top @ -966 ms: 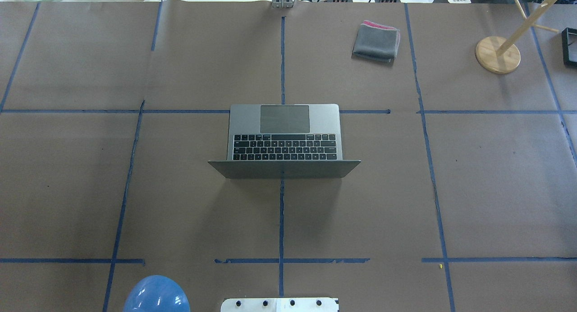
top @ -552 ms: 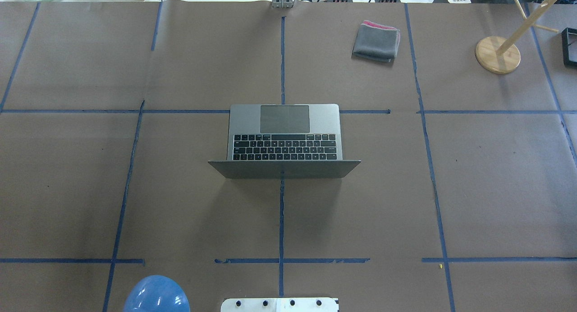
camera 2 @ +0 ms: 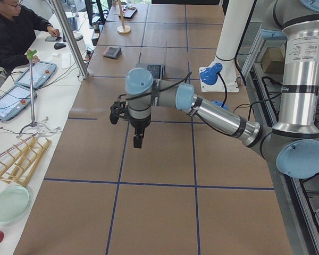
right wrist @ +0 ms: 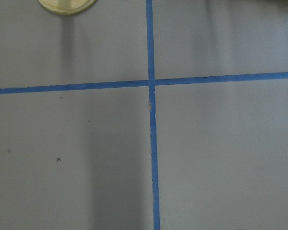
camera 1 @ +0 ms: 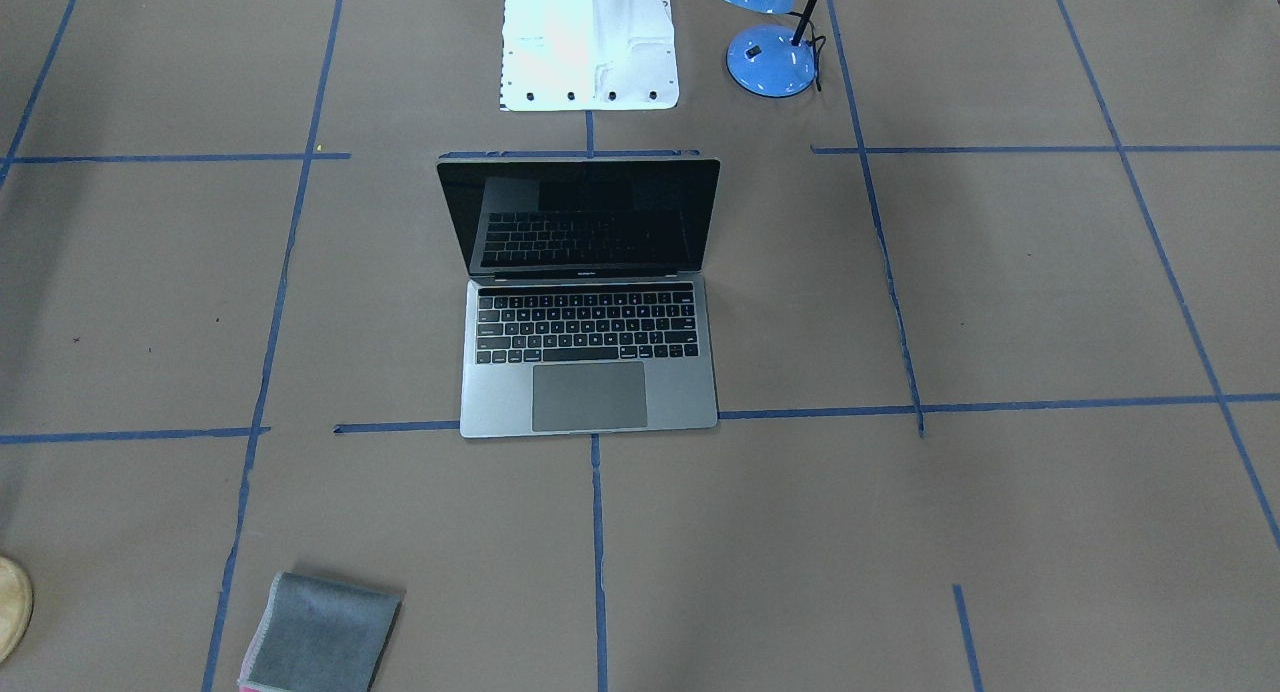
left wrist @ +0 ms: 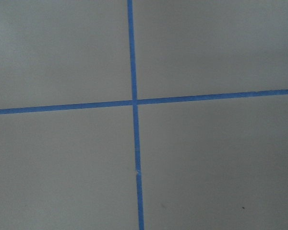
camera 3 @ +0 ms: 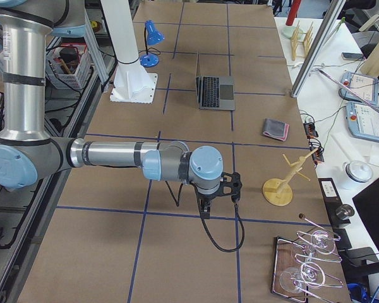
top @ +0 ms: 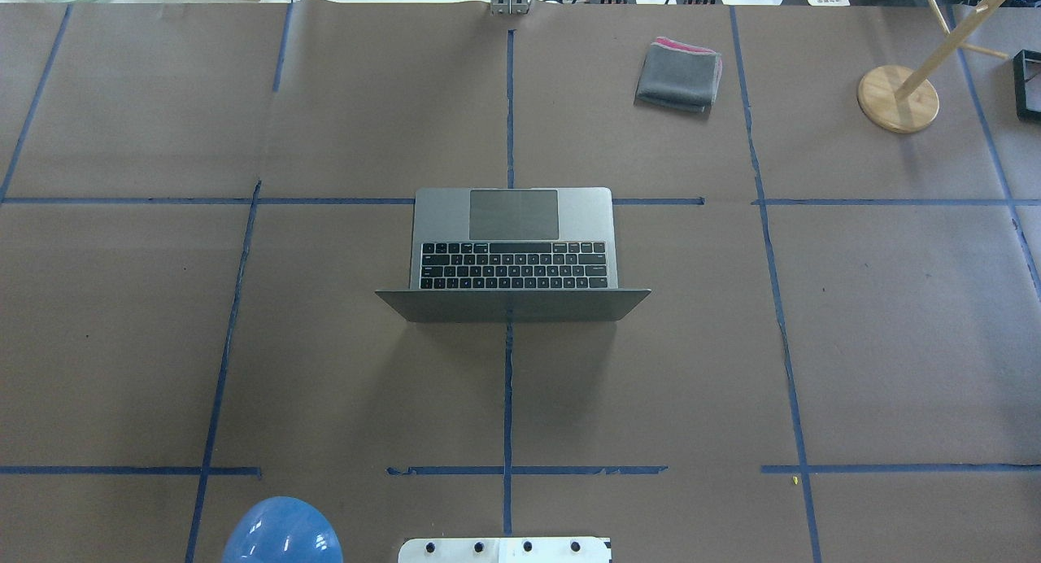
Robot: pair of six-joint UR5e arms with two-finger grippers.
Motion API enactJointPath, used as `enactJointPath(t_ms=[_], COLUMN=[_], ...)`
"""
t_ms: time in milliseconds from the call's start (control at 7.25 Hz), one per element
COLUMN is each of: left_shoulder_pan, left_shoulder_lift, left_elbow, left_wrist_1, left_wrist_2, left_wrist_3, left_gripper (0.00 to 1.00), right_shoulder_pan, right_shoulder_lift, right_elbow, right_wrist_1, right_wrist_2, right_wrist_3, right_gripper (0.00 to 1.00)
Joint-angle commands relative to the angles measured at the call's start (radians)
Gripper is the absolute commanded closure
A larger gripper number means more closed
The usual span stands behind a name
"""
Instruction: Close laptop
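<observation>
Laptop [camera 1: 588, 342]: matt grey metal, glossy black screen [camera 1: 580, 217]. Desk [top: 895, 319]: matt brown paper cover. Cloth [top: 678, 76]: grey fabric. Lamp [camera 1: 770, 60]: glossy blue.

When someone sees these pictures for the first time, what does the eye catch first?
The open laptop, alone in the middle of the brown table, with its dark screen raised. Then the blue lamp beside the robot's white base, and the folded grey cloth near the table's far edge.

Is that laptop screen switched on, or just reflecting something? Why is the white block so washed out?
Front-facing view: the laptop screen is dark, only mirroring its own keys; the white mount is overexposed, its detail blown out. Right wrist view: soft shadow bands cross the paper.
</observation>
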Motion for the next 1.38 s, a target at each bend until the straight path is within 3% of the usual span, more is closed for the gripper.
enactJointPath(t_ms=[0, 552, 690, 828, 1241], left_shoulder_pan=[0.176, 0.469, 0.573, 0.691, 0.954], left_shoulder_lift=[-0.070, -0.393, -0.441, -0.495, -0.603], left_elbow=[-0.177, -0.208, -0.226, -0.237, -0.220], left_wrist_1=[0.046, 0.043, 0.039, 0.038, 0.034], left_wrist_2=[-0.034, -0.033, 0.044, 0.138, 0.393], left_wrist_3=[-0.317, -0.850, -0.980, -1.097, -1.314], left_gripper=[0.00, 0.00, 0.00, 0.00, 0.01], right_shoulder_pan=[-0.010, -0.016, -0.066, -0.161, -0.405], right_shoulder_lift=[0.011, 0.008, 0.019, 0.025, 0.062], right_elbow=[0.016, 0.042, 0.080, 0.191, 0.302], right_wrist_1=[-0.001, 0.009, 0.012, 0.027, 0.282], right_wrist_2=[0.004, 0.082, 0.082, 0.044, 0.007], right_wrist_3=[0.000, 0.023, 0.099, 0.279, 0.800], right_gripper=[0.00, 0.00, 0.00, 0.00, 0.00])
